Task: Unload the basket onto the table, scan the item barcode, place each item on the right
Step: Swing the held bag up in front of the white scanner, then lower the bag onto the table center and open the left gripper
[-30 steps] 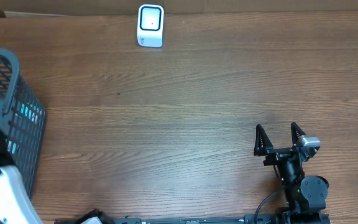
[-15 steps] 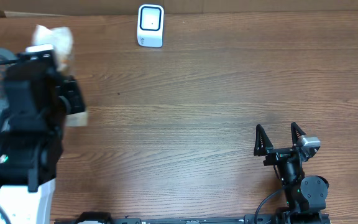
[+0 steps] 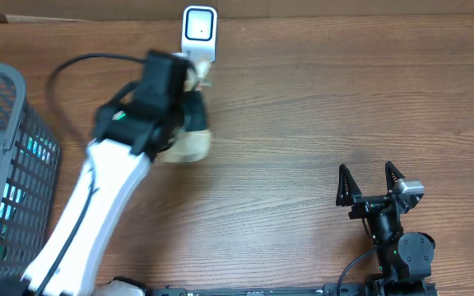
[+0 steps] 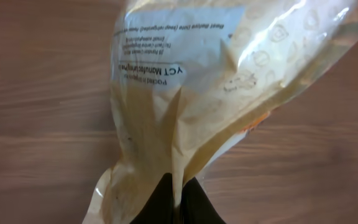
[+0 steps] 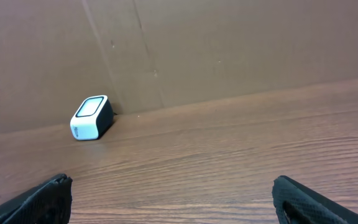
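Out of the grey basket (image 3: 23, 156), the yellowish plastic bag (image 4: 185, 93) hangs close to the white scanner (image 3: 199, 33) at the far edge, pinched in the closed left gripper (image 4: 179, 190); presenting its barcode remains. The right gripper (image 3: 371, 182) idles wide open, empty.

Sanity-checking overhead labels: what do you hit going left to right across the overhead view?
basket → scanner → right gripper. The bag overlaps the scanner's span, so it is left out.
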`<action>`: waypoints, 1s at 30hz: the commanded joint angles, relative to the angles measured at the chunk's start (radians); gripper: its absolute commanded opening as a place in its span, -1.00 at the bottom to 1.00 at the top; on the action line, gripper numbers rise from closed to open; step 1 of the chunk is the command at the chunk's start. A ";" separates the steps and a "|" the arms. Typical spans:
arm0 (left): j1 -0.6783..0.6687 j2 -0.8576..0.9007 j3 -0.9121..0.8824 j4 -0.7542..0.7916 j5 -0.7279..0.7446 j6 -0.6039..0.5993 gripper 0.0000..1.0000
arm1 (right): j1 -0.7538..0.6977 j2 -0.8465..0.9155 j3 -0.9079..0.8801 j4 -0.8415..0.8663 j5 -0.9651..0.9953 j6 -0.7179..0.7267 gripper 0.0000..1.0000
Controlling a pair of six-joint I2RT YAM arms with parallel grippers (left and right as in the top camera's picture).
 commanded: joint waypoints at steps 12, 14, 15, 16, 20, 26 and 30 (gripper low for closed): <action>-0.055 0.193 -0.144 0.479 0.523 -0.301 -0.91 | -0.002 -0.007 -0.010 0.003 0.003 -0.008 1.00; -0.049 0.193 -0.251 0.623 0.573 -0.391 -0.91 | -0.002 -0.007 -0.010 0.003 0.004 -0.008 1.00; -0.046 0.193 -0.298 0.696 0.598 -0.425 -0.92 | -0.002 -0.007 -0.010 0.003 0.003 -0.008 1.00; -0.042 0.193 -0.351 0.790 0.631 -0.461 -0.91 | -0.002 -0.007 -0.010 0.003 0.004 -0.008 1.00; -0.035 0.193 -0.506 1.101 0.679 -0.554 -0.91 | -0.002 -0.007 -0.010 0.003 0.004 -0.008 1.00; -0.003 0.193 -0.608 1.179 0.680 -0.662 -0.92 | -0.002 -0.007 -0.010 0.003 0.004 -0.008 1.00; 0.044 0.193 -0.678 1.161 0.690 -0.709 -0.91 | -0.002 -0.007 -0.010 0.003 0.004 -0.008 1.00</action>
